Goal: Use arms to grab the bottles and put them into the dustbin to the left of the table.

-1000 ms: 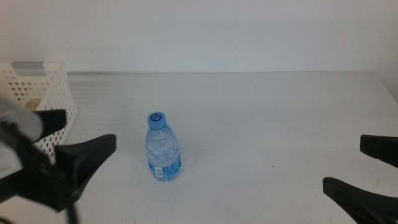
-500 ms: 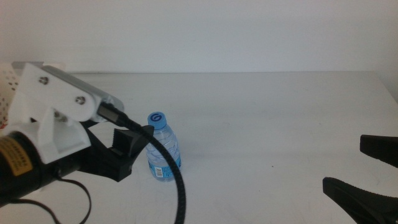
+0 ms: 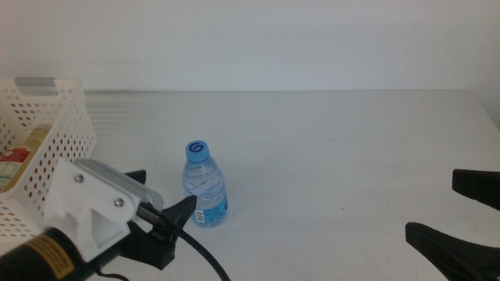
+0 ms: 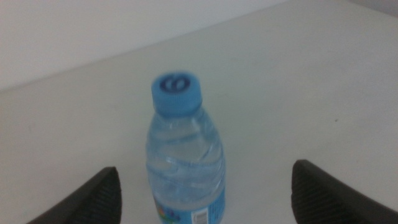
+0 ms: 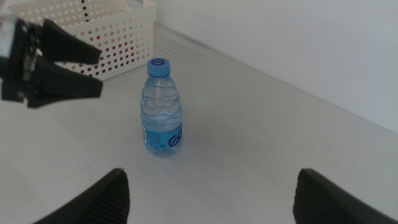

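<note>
The left gripper (image 3: 168, 222) sits low over the table (image 3: 336, 148) with its jaws spread wide, and the water bottle (image 3: 205, 186) stands upright just ahead of them, in line with the gap but not yet between the fingertips; nothing touches it. From the left wrist view the bottle (image 4: 185, 155), with its blue cap (image 4: 177, 92), is centred between the two dark jaw tips. The dustbin (image 3: 66, 129) lies behind and to the outer side of this gripper, at the table's left end, with a yellow bottle (image 3: 19, 156) lying inside. The right gripper (image 3: 461, 215) rests at the opposite side, jaws apart and holding nothing, the water bottle well ahead of it.
</note>
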`<state>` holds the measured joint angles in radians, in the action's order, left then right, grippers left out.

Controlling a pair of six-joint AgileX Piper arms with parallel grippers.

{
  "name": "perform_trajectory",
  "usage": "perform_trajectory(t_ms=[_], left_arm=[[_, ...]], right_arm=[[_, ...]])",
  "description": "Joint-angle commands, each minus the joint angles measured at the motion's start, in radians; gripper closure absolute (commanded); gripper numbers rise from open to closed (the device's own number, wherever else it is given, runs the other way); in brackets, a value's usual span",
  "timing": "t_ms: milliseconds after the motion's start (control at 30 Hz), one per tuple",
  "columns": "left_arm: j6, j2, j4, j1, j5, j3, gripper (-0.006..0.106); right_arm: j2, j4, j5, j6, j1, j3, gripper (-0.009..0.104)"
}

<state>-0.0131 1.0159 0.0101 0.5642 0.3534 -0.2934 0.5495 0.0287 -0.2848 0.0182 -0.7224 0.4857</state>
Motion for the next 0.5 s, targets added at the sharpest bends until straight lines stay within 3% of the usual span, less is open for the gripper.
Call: perform_trajectory(t_ms=[0,100,467], left_arm=[[0.013,0.052,0.034,0.001,0.179,0.005,0.01],[0.013,0.132,0.092,0.001,0.302,0.02,0.01],[0.079,0.425,0.092,0.001,0.635,0.014,0.01]], right_arm=[[0.0,0.003,0.075,0.016,-0.003,0.024,0.019],[0.0,0.003,0.075,0.016,-0.003,0.024,0.019],[0.0,0.003,0.075,0.016,-0.003,0.024,0.019]])
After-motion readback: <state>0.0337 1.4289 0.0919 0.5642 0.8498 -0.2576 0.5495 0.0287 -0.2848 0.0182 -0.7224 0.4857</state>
